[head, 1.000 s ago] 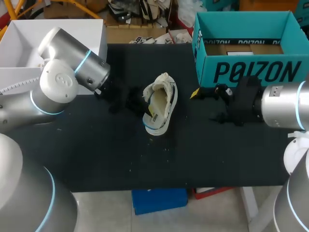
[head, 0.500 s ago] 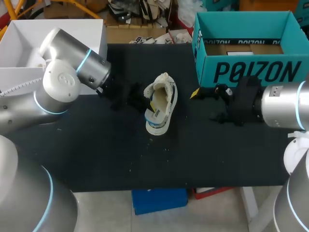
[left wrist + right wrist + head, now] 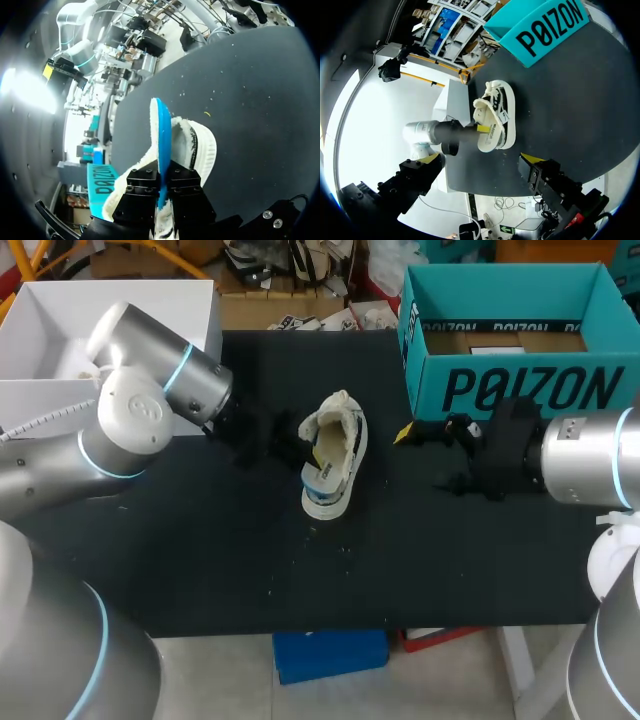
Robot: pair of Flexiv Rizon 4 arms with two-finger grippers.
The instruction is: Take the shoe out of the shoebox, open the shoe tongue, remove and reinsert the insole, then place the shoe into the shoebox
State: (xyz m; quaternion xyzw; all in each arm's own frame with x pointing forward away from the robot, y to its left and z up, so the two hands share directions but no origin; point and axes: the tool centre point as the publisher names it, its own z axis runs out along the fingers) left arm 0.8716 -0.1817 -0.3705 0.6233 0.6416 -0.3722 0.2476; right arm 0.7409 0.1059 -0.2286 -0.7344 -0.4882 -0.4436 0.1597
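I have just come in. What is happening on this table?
The left end effector is shut on the edge of the blue insole, which stands partly inside the white shoe on the black table. The right end effector is open and holds nothing, beside the teal shoebox.

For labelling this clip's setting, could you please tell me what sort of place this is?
Probably a robot test bench: left arm and right arm flank a black table bearing a shoe and teal shoebox; the left gripper pinches the blue insole.
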